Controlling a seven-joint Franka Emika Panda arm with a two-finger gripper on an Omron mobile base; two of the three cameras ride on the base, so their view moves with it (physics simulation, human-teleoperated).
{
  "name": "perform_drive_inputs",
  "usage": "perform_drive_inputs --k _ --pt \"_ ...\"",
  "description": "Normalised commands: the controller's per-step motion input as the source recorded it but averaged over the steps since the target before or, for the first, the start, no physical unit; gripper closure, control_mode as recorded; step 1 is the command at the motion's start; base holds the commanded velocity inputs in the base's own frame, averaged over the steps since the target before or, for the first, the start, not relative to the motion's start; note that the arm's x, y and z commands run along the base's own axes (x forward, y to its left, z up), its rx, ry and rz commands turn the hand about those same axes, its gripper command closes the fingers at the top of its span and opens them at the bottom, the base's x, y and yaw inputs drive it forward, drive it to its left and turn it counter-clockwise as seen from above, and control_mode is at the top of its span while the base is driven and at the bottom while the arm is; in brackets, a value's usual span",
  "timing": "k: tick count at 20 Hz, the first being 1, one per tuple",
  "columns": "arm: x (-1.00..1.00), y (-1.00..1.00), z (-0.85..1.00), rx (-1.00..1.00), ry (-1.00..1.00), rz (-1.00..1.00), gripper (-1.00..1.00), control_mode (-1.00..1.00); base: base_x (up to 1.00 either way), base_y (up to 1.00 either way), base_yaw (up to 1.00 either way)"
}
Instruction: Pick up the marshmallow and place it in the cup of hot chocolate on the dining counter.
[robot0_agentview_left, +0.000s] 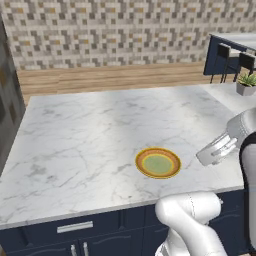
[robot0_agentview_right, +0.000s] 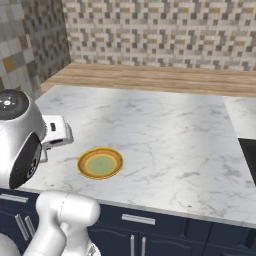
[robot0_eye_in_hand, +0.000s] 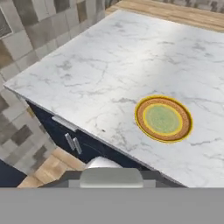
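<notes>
Starting at the left: a broad marble table (robot0_agentview_left: 75, 135) on navy drawers, bare across its near-left stretch. Further along, towards the front edge, a round green plate (robot0_agentview_left: 158, 163) with a yellow rim, nothing to be made out on it. Just right of the plate and raised above the marble, the end effector (robot0_agentview_left: 206, 156), seen as a white hand pointing at the plate. Cannot tell whether wide or narrow, the fingers being hidden, nor whether anything sits between them. Beyond that, at the far right corner, a small potted plant (robot0_agentview_left: 246, 84). Behind it and well apart, dark-framed stools (robot0_agentview_left: 233, 59) against the dining table (robot0_agentview_left: 240, 40), a white slab on a navy base. Cannot tell where the marshmallow lies, nor the cup of hot chocolate; too small or hidden at this range. Judging by its kind: very light, soft and springy, easily squashed or flicked aside, not slippery, not fragile. Best taken across two opposite flat faces at mid-height, with a narrow opening and a gentle close, just enough to dent it. Better released low over the cup, to spare a splash.
</notes>
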Motion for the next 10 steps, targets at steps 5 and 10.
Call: perform_drive_inputs --k 5,10 --pt "0.0 0.0 0.0 0.0 0.0 -0.85 1.0 -1.0 0.0 0.0 0.0" --pt "0.02 -0.02 0.0 0.0 0.0 -0.74 1.0 -1.0 0.0 0.0 0.0"
